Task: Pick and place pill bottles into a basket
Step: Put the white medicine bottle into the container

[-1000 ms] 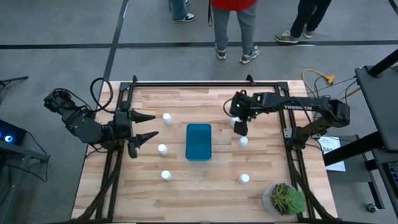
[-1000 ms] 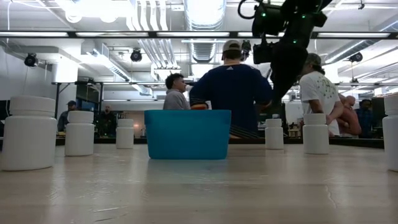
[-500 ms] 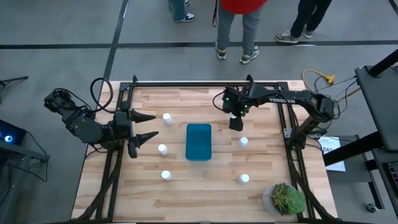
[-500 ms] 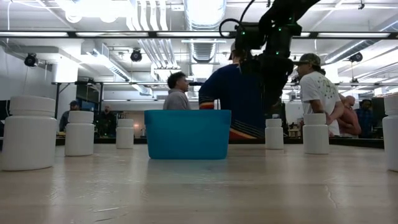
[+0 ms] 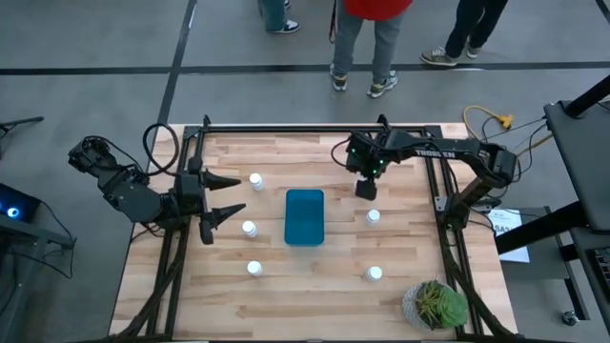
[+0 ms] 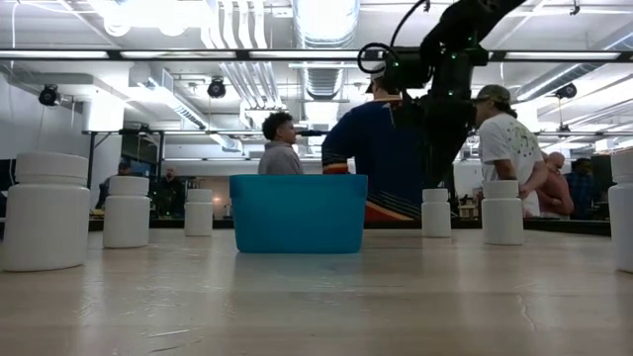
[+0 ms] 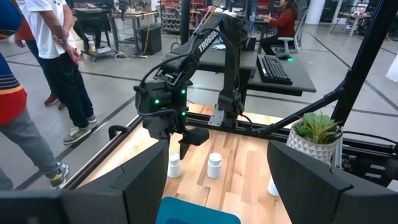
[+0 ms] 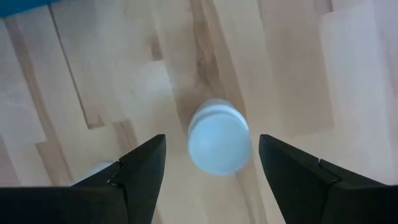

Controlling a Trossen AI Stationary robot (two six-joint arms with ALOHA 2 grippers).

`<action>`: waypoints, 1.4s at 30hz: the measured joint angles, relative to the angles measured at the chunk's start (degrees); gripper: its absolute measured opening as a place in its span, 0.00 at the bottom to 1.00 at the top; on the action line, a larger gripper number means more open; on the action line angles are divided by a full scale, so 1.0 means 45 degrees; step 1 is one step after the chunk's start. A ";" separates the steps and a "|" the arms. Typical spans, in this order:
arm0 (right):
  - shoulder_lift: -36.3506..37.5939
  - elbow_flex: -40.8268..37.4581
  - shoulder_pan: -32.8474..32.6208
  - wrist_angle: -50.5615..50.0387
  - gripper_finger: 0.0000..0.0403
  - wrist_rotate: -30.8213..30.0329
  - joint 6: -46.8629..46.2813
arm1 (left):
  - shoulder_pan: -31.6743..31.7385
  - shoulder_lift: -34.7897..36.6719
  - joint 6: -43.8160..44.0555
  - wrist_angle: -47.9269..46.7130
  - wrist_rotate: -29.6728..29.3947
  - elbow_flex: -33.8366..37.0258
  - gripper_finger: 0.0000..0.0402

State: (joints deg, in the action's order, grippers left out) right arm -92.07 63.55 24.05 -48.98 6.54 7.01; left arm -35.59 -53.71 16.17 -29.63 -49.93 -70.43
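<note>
The teal basket (image 5: pixel 305 217) stands at the table's middle. White pill bottles stand upright around it: three on its left (image 5: pixel 255 180) (image 5: pixel 249 229) (image 5: pixel 254 269) and two on its right (image 5: pixel 373 216) (image 5: pixel 375 274). My right gripper (image 5: pixel 365 190) points down, open, over one more bottle (image 8: pixel 219 138) to the right of the basket's far end. Its fingers stand on either side above the bottle's cap without touching it. My left gripper (image 5: pixel 225 196) waits open and raised at the left edge, holding nothing.
A potted plant (image 5: pixel 436 305) stands at the near right corner. A black frame (image 5: pixel 315 128) runs along the table's far edge and down both sides. People stand beyond the far edge (image 5: pixel 367 43).
My right gripper has shifted a little toward the table's far edge and sunk lower over the bottle beside the basket, its fingers staying open. No bottle has moved.
</note>
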 joint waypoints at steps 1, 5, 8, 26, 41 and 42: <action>0.0014 -0.0087 0.0000 0.0161 0.62 0.0039 -0.0128 | 0.0000 0.0000 -0.0001 0.0000 0.0000 0.0000 0.64; 0.0010 -0.0486 0.0005 0.0996 0.62 0.0372 -0.0651 | 0.0000 0.0015 -0.0001 0.0000 -0.0009 0.0005 0.64; 0.0010 -0.0550 -0.0002 0.1140 0.62 0.0360 -0.0715 | 0.0000 0.0029 -0.0001 0.0000 -0.0063 0.0005 0.64; 0.0000 -0.1543 0.0000 0.1840 0.62 0.0205 -0.0865 | 0.0000 0.0034 -0.0006 -0.0005 -0.0311 0.0005 0.64; -0.0005 -0.1725 0.0000 0.2408 0.52 0.0210 -0.1230 | 0.0003 0.0034 -0.0006 0.0010 -0.0383 0.0005 0.64; -0.0005 -0.1725 0.0000 0.2411 0.50 0.0210 -0.1230 | 0.0000 0.0034 -0.0010 0.0010 -0.0465 0.0005 0.64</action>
State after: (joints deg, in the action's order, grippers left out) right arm -92.09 55.79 24.05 -38.13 7.49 1.48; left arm -35.59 -53.56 16.12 -29.58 -52.03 -70.41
